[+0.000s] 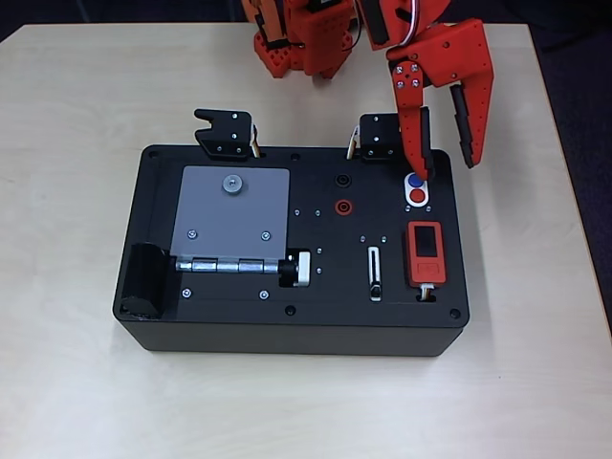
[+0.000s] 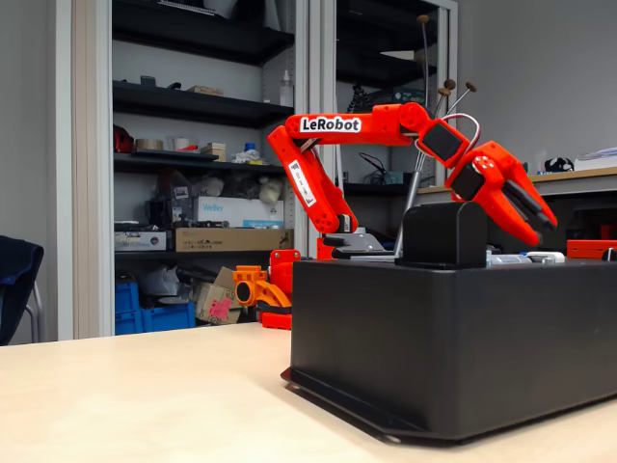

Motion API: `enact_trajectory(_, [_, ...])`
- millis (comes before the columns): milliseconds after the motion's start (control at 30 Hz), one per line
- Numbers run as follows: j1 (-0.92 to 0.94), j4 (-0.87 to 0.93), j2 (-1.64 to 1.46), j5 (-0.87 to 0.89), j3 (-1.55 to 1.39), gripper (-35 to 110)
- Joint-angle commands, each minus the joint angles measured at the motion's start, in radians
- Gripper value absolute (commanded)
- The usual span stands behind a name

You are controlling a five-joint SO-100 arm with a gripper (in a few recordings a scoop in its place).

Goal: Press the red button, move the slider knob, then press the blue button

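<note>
The red button [image 1: 419, 197] sits at the right rear of the black box [image 1: 229, 325], sharing a white oval surround with the blue button [image 1: 414, 181], which lies just behind it, toward the arm. Going left to right across the box lid in the overhead view: a black cylinder [image 1: 145, 277] at the left edge, then a grey hinged plate [image 1: 229, 215] with a white-and-black knob [image 1: 300, 269] at its lower right corner, then a red ring socket [image 1: 342, 207], then the slider knob [image 1: 376, 288] resting at the near end of its narrow white-rimmed slot [image 1: 374, 266], whose long axis runs front to back, and last a red device with a dark screen [image 1: 426, 251] directly in front of the two buttons.

The gripper [image 1: 447, 170] comes in from the rear right, released, its jaws spread well apart. One finger [image 1: 418, 143] ends right over the blue button, and whether it touches cannot be told from above; the other finger hangs past the box's right edge. In the fixed view the gripper [image 2: 536, 220] slopes down over the top of the box.

The coming move turns on a small offset: the red button lies just in front of that fingertip, away from the arm's base, so the tip likely needs a slight reach forward, then a press straight down. A slip backward would hit the blue button out of order.
</note>
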State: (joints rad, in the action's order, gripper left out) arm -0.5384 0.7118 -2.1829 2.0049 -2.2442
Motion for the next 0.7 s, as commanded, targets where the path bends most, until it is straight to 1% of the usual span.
enact_trajectory(0, [-0.002, -0.008, -0.009, 0.018, -0.012, 17])
enact_trajectory(667, [-0.014, -0.028, -0.046, 0.037, -0.061, 17])
